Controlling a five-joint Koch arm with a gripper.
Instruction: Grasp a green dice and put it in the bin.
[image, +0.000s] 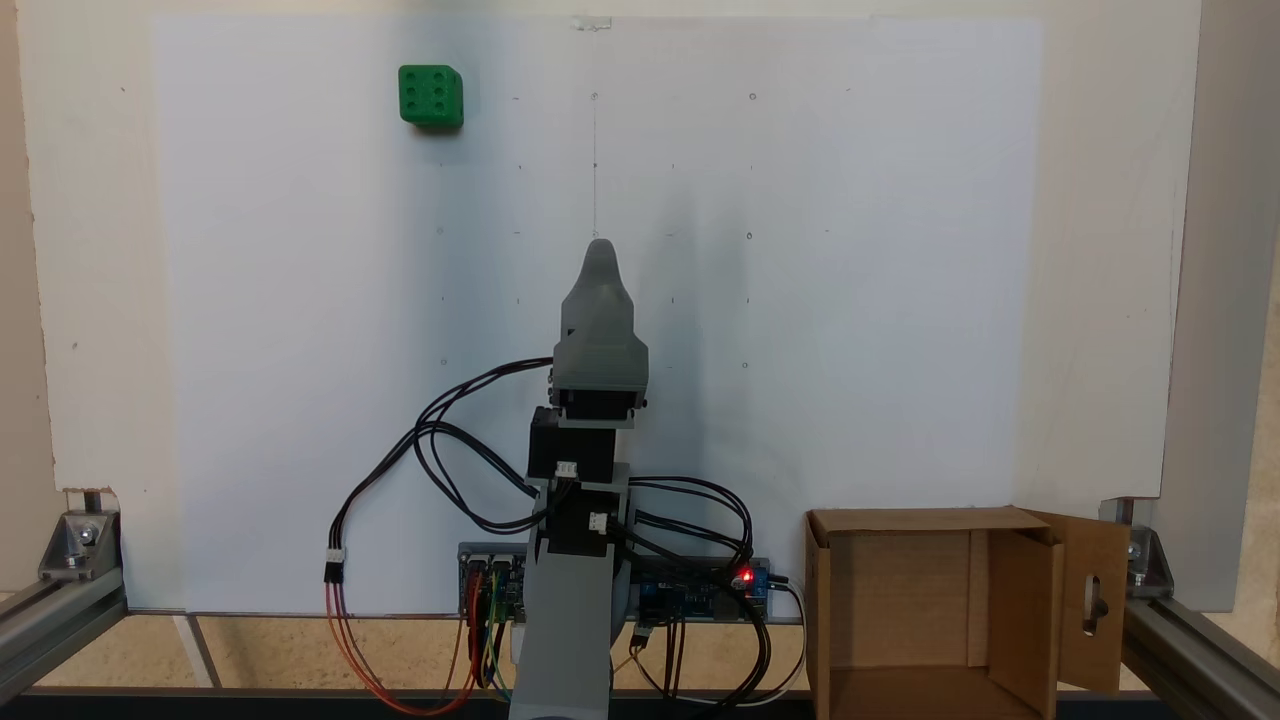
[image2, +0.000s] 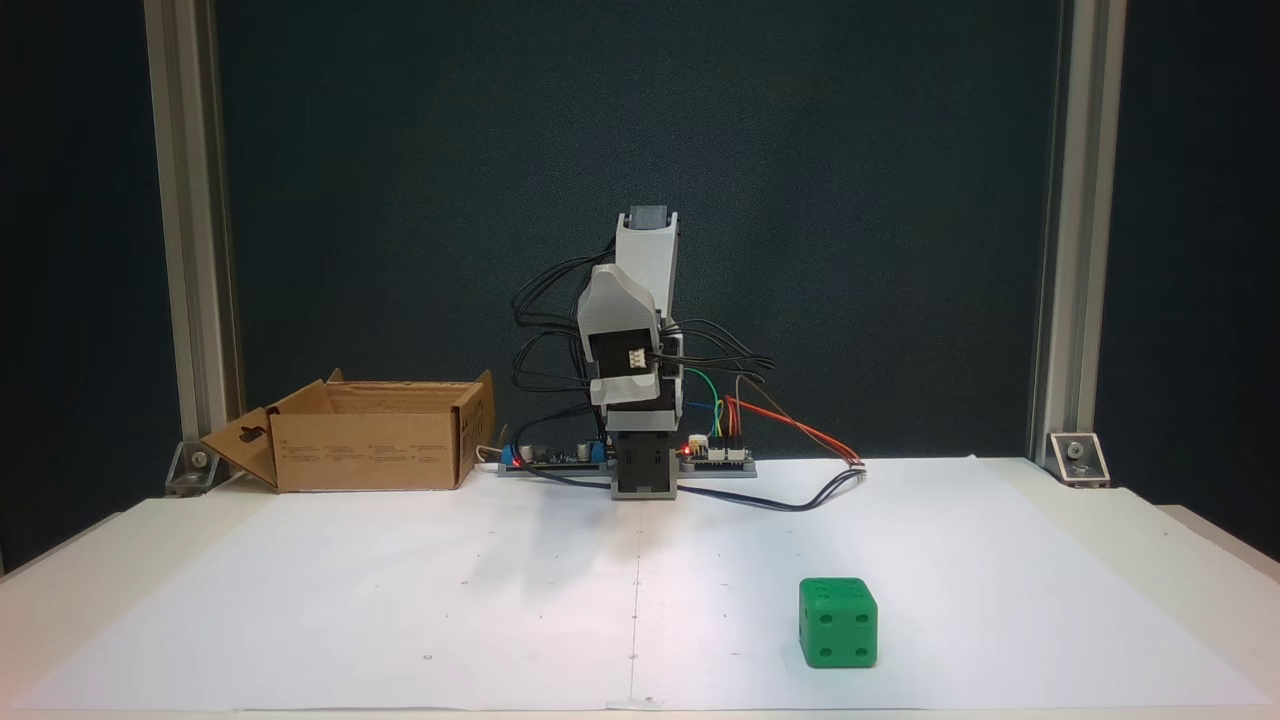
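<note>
Jaws (image: 600, 250) folded near arm base, green dice (image: 431, 96) well apart.

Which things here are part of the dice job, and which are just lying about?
Part of the job:
- green dice, alone on the white sheet
- cardboard bin, beside the arm's base
- claw, folded above the base

Just lying about:
- circuit boards and loose wires
- metal frame posts
</note>
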